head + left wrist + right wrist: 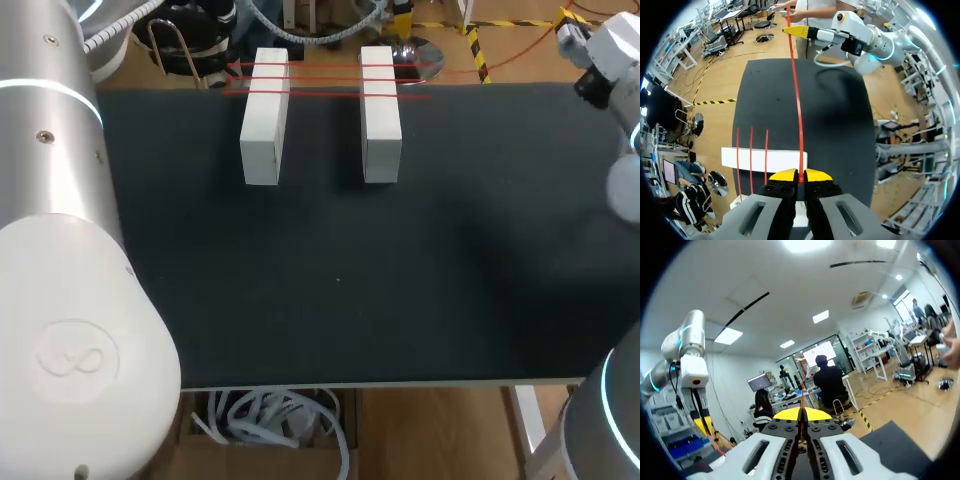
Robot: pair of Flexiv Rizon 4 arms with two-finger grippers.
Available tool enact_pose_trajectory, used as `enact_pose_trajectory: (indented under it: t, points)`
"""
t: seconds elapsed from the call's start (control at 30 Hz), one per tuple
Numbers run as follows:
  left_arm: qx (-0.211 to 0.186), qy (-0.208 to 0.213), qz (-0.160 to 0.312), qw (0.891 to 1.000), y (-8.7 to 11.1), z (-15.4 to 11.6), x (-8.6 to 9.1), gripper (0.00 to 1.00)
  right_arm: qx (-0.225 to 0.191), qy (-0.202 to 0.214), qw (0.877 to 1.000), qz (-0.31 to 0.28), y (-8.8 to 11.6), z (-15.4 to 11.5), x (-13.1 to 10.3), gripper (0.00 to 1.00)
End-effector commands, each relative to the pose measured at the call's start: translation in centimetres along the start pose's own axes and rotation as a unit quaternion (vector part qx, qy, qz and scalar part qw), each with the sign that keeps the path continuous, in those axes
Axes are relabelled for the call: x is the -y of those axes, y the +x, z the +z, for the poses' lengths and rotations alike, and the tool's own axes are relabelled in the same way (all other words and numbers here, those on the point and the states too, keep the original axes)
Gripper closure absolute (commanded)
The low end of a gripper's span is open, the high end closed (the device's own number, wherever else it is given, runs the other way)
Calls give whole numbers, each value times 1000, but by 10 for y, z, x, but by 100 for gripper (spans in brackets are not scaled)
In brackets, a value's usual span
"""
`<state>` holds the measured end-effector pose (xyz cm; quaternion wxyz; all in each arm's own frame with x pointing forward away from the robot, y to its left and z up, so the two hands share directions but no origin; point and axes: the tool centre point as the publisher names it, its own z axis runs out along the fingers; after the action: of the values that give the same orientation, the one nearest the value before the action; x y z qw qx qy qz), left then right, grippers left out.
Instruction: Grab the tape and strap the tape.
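Observation:
A strip of red tape (796, 100) runs taut above the table between my two grippers. In the left wrist view my left gripper (799, 176) is shut on its near end. My right gripper (796, 31) holds the tape far ahead, over the table's other end. In the right wrist view the right gripper (801, 414) is shut on the thin tape (802, 385), which rises from its tips. Two white blocks (265, 120) (380, 115) stand side by side at the table's far edge. Three red tape strips (320, 80) lie across them. Only my right gripper shows in the head view.
The black table top (340, 280) stretches from the blocks to the front edge. My left arm's thick link (60, 300) fills the head view's left side, and my right arm (610, 50) shows at the right edge. One white block (760, 160) lies just under the left gripper.

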<state>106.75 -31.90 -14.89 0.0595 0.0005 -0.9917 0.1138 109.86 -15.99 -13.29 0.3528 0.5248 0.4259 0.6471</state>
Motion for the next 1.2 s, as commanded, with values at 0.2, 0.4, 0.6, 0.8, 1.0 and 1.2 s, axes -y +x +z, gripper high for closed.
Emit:
enact_pose_trajectory:
  t: [0.2, 0.4, 0.6, 0.8, 1.0, 1.2]
  points:
    - [-1, -3, 0, 1000, -1, -1, 1, 100, -205, 248, 852, -413, -3, 1, -10, 100]
    - [-1, -3, 0, 1000, -1, -1, 1, 100, -243, 275, 792, -489, 4, 3, -13, 100]
    - [-1, -3, 0, 1000, -1, -1, 1, 100, -261, 293, 746, -538, 11, 4, -15, 100]
    - [-1, -3, 0, 1000, -1, -1, 1, 100, -285, 321, 695, -577, 19, 3, -12, 100]
    - [-1, -3, 0, 1000, -1, -1, 1, 100, -297, 334, 663, -600, 26, 1, -7, 100]
    - [-1, -3, 0, 1000, -1, -1, 1, 100, -294, 326, 663, -606, 30, 1, -3, 100]
